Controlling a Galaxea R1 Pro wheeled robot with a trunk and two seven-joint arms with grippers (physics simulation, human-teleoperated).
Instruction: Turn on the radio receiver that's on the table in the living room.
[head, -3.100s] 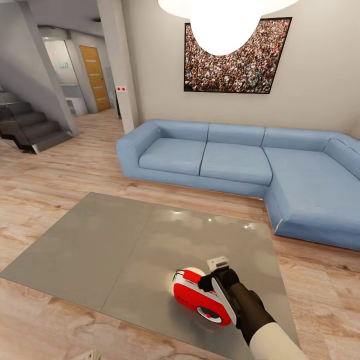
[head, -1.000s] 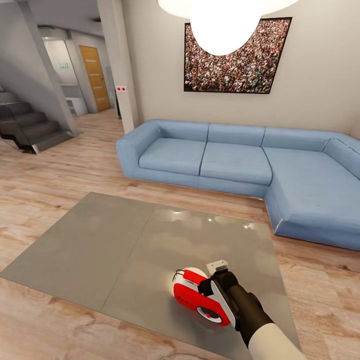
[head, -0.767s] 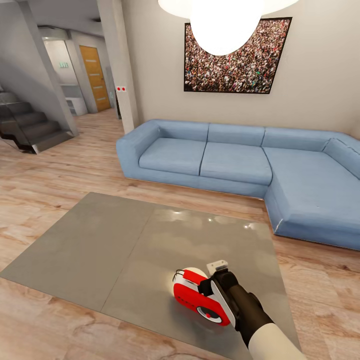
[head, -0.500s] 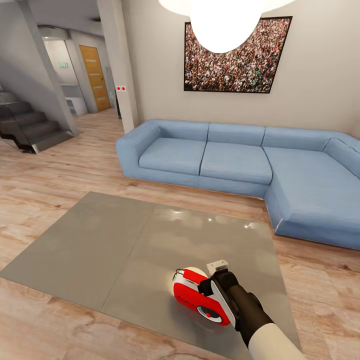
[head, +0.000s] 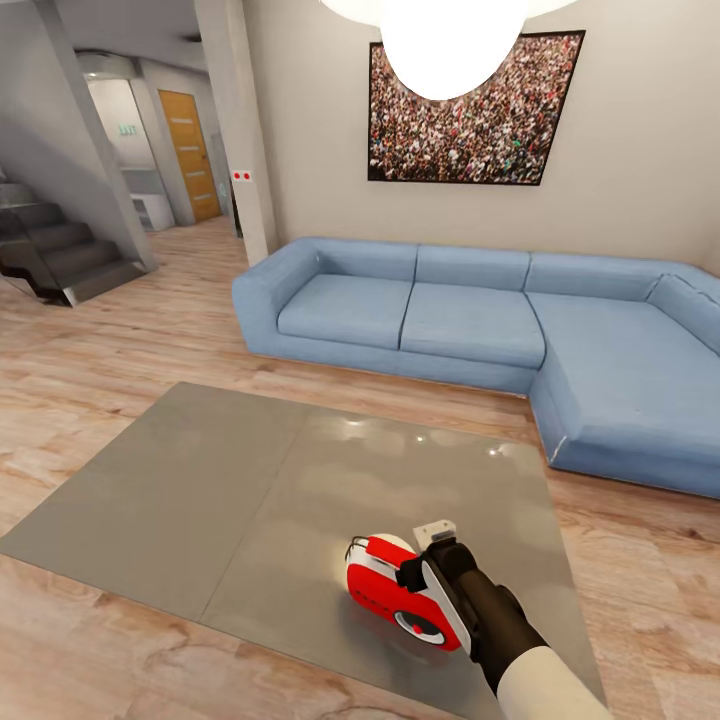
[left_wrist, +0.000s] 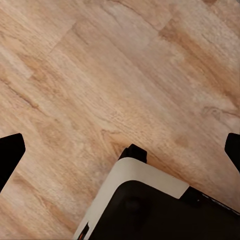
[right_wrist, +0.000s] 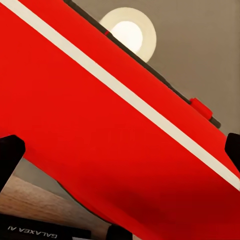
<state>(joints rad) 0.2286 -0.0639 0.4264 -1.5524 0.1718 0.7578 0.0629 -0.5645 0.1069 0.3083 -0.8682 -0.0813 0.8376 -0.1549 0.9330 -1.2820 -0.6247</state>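
The small red radio receiver (head: 385, 595) with white sides stands near the front edge of the grey table (head: 250, 480). Its round dial (head: 418, 627) faces me. My right gripper (head: 425, 575) reaches over the radio's top right end, touching or nearly touching it. In the right wrist view the radio's red body (right_wrist: 100, 125) with a white stripe lies close ahead, and my right gripper (right_wrist: 120, 150) is open, its dark fingertips (right_wrist: 10, 152) wide apart at the picture's edges. My left gripper (left_wrist: 120, 150) hangs open over the wood floor (left_wrist: 75, 75).
A blue L-shaped sofa (head: 450, 320) runs behind and to the right of the table. A crowd photo (head: 500, 120) and a bright pendant lamp (head: 450, 40) hang above. Stairs (head: 60, 250) and a hallway lie at the left. My own base (left_wrist: 150, 210) is below the left gripper.
Over three seconds my right gripper has sunk slightly closer onto the radio. In the last second only the view has tilted a little; radio and gripper stay put.
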